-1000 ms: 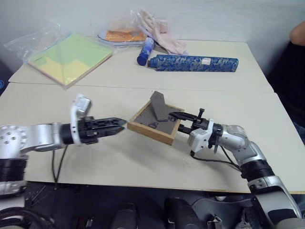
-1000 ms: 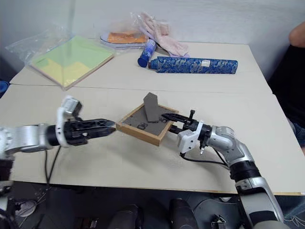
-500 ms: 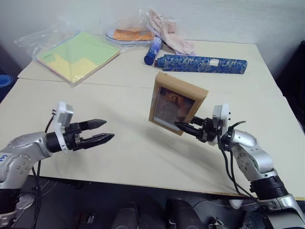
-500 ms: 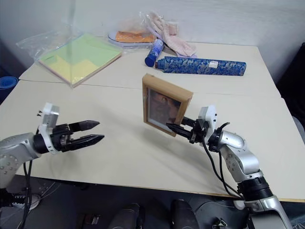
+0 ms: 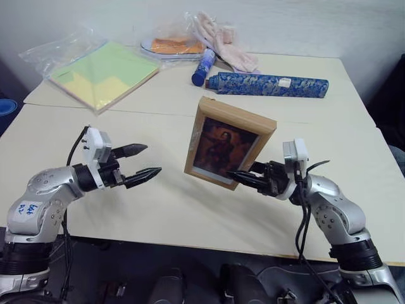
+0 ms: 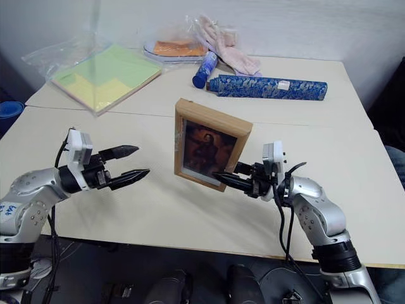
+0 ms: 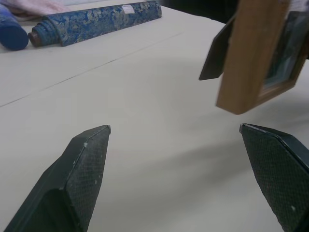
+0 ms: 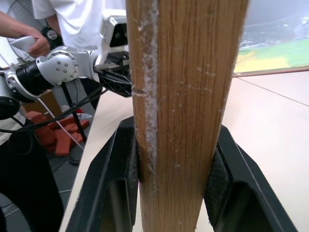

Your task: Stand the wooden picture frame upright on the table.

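1. Along the far side of the table (image 5: 158,209) lie a green-yellow paper pack (image 5: 101,73) in plastic, an orange thing (image 5: 169,45) in a clear bag, pink gloves (image 5: 223,45), a blue bottle (image 5: 204,68) and a long blue patterned roll (image 5: 271,85).
2. None of it crowds the near half, where both arms work; bare tabletop lies under and around the frame (image 5: 229,150).
3. In the right wrist view a person in a white top stands beyond the left arm, a hand (image 8: 30,44) holding something pale.
4. The frame is up off the table, painting facing the robot, tilted with its top corner leaning right. Its dark stand (image 7: 216,52) juts from the back.
5. Right gripper (image 5: 248,180) is clamped on the frame's lower right edge, a black finger (image 8: 112,183) pressed to each side of the wood.
6. Left gripper (image 5: 142,163) hangs left of the frame, well apart from it, fingers spread wide and holding nothing.
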`<state>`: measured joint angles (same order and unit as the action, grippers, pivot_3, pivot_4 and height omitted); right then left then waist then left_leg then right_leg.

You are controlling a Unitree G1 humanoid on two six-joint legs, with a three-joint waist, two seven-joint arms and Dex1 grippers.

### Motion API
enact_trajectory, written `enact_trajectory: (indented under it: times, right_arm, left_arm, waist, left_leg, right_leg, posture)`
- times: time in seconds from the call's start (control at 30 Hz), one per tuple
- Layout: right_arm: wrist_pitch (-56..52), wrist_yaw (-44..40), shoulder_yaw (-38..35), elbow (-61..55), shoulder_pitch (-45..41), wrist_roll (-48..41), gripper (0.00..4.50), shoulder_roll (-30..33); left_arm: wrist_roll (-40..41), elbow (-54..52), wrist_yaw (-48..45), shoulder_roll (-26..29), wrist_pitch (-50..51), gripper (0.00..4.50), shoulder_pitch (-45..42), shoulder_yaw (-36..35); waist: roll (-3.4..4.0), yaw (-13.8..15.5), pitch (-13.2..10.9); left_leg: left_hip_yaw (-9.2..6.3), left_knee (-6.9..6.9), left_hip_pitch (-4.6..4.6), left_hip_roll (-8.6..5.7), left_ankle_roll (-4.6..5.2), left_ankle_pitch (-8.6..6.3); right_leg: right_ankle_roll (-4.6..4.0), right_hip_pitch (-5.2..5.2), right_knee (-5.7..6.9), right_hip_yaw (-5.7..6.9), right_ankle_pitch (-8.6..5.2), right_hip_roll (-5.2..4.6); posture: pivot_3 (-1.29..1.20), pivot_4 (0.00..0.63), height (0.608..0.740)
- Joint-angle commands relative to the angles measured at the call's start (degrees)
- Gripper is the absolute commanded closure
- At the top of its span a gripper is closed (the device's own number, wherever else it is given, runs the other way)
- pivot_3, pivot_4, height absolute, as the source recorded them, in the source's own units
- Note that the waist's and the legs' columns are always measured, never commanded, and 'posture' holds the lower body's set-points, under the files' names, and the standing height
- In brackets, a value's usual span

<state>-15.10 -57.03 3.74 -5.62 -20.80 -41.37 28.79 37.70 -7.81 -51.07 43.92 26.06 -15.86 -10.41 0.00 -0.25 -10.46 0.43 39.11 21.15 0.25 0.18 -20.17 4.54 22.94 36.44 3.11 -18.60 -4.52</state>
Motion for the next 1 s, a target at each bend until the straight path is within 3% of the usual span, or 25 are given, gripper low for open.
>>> enact_trajectory:
  times: [0.03,0.27,0.43,0.6,1.0]
  right_arm:
    - [2.98,2.89,-2.46,6.05,-2.23,5.30,3.24,-1.07]
    - [-8.34,1.97,-0.03,11.19,-3.10,6.02,3.24,-1.60]
    - [-26.59,2.07,-0.32,4.72,-1.38,-2.24,3.24,0.28]
    - [-29.08,1.72,0.82,-0.73,1.08,-1.58,3.24,1.64]
    - [-16.90,0.71,5.43,1.68,4.50,10.06,3.24,2.04]
  left_arm:
    - [-0.88,-0.85,-1.28,-1.01,-0.69,0.00,0.68,0.68]
    - [-1.20,-1.37,-2.63,-1.62,0.00,0.00,1.46,0.92]
    - [-1.24,-1.86,-3.05,-1.19,0.30,0.00,2.11,0.29]
    - [-1.45,-2.39,-2.95,-1.15,0.32,0.00,3.28,-0.15]
    - [-2.56,-2.29,-2.96,-1.11,-0.24,0.00,4.12,-0.35]
  waist:
    - [0.00,-0.07,0.00]
    - [0.00,-0.37,0.00]
    - [0.00,-0.46,0.00]
    - [0.00,-0.13,0.01]
    - [-0.05,-0.20,0.07]
  left_leg:
    - [0.02,0.00,0.00,-0.01,0.00,0.00]
    - [0.07,0.00,0.04,0.02,-0.02,0.02]
    - [0.05,-0.02,0.01,0.06,-0.03,0.03]
    - [0.04,-0.01,0.01,0.06,-0.02,0.02]
    - [0.06,-0.01,-0.07,0.03,-0.02,0.02]
  right_leg:
    - [0.01,0.00,0.02,-0.01,0.00,0.00]
    - [0.00,0.11,0.08,-0.03,0.00,0.02]
    - [0.00,0.10,0.10,-0.04,0.00,0.04]
    - [0.00,0.09,0.09,-0.04,0.00,0.02]
    - [0.00,0.07,0.13,-0.10,0.00,0.03]
  posture:
    - [0.00,0.150,0.740]
    - [0.00,0.150,0.740]
    - [0.00,0.150,0.740]
    - [0.00,0.150,0.740]
    - [0.00,0.150,0.740]
